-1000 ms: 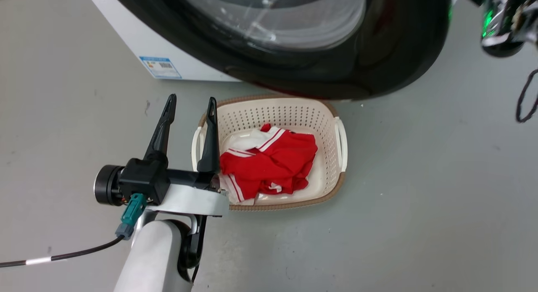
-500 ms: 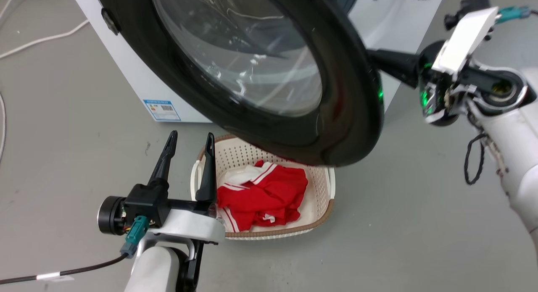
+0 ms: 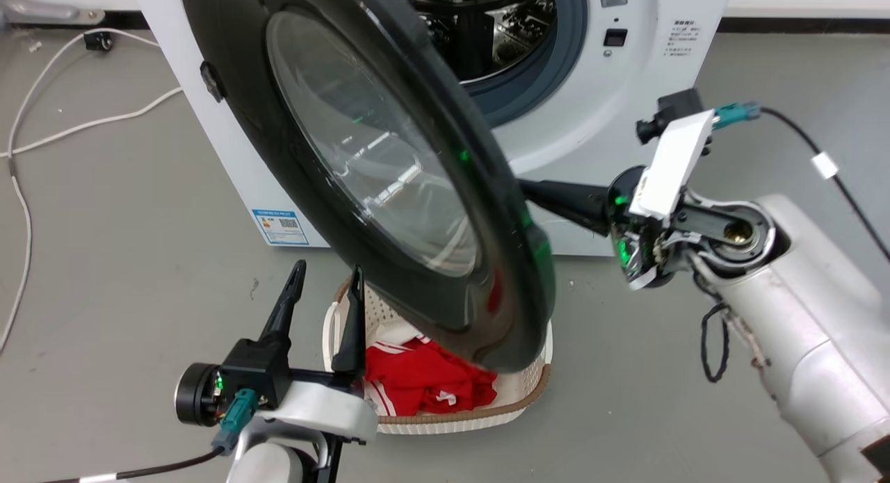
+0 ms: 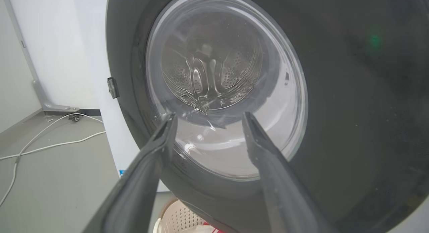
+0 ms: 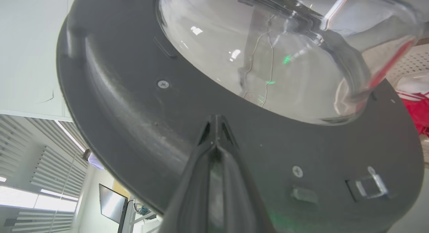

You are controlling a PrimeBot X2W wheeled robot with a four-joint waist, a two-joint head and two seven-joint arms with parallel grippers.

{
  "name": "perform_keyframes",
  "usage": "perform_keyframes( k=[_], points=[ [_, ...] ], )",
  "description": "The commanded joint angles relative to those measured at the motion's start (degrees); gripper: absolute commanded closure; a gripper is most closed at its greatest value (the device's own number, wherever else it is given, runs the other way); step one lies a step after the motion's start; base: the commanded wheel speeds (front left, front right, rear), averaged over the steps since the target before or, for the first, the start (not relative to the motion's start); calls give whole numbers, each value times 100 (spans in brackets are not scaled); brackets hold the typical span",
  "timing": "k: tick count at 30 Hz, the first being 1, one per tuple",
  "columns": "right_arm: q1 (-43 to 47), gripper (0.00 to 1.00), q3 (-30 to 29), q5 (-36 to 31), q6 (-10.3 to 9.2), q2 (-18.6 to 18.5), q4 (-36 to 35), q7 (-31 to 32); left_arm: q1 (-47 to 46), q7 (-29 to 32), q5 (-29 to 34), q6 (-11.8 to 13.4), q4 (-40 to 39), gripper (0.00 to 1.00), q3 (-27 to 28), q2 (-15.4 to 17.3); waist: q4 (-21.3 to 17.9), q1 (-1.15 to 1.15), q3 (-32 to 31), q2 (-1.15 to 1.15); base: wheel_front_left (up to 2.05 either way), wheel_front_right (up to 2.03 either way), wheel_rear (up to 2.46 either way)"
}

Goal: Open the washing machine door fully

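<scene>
I see the washing machine door standing partly open, hinged at the left of the white washing machine, with the drum showing behind it. My right pincer, fingers together, has its tips against the door's inner rim below the glass bowl. My left pincer is spread apart and empty by the door's outer face, beside a laundry basket holding red clothing.
</scene>
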Motion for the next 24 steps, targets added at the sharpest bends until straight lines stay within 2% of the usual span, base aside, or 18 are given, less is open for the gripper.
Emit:
perform_keyframes(
  k=[1,15,24],
  points=[
    [162,100,74,74,16,133,-118,-24,71,-15,-26,-9,12,0,-17,4,15,1,-70,0,0,0,0],
    [644,100,585,172,15,387,-558,-306,234,-15,-47,-32,57,0,-49,4,68,1,-281,0,0,0,0],
    [753,100,732,200,15,393,-730,-724,229,-15,-69,6,20,0,-36,4,29,1,-269,0,0,0,0]
  ],
)
